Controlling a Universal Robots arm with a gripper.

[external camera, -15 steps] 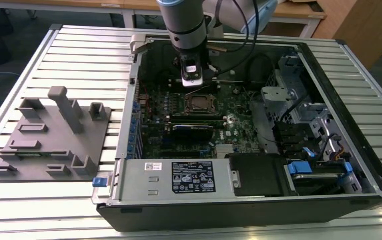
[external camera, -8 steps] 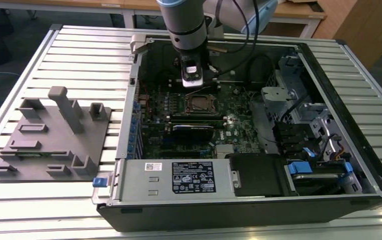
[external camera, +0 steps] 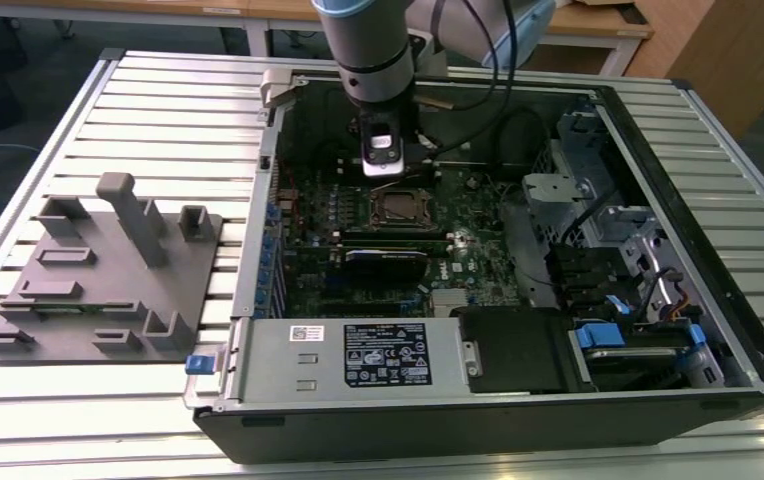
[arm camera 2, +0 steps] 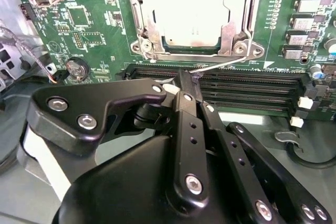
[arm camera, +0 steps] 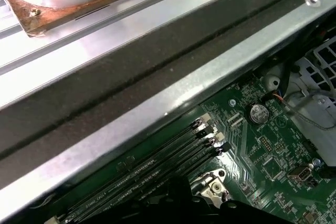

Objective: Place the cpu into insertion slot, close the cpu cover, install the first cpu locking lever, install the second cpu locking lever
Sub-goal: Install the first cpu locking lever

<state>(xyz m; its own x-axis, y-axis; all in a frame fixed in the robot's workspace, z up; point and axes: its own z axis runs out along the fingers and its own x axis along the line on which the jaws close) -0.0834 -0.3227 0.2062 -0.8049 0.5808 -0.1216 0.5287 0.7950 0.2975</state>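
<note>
Exterior view: the gripper (external camera: 381,172) hung low beside the slot (external camera: 402,205); second wrist view: it was clenched, tip at the lever (arm camera 2: 218,65), cpu (arm camera 2: 189,14) seated under the cover (arm camera 2: 231,24), so the lever was judged to need a steady press until hooked; first wrist view: the board (arm camera: 262,156) lay close below

cpu (arm camera 2: 189,17): one edge runs off our second wrist view.
cpu cover (arm camera 2: 234,22): likewise cut off there.
memory slots (arm camera 2: 252,88): partly hidden behind the claw (arm camera 2: 185,80).
insertion slot (external camera: 393,205): too small for us to judge in the exterior view.
</note>
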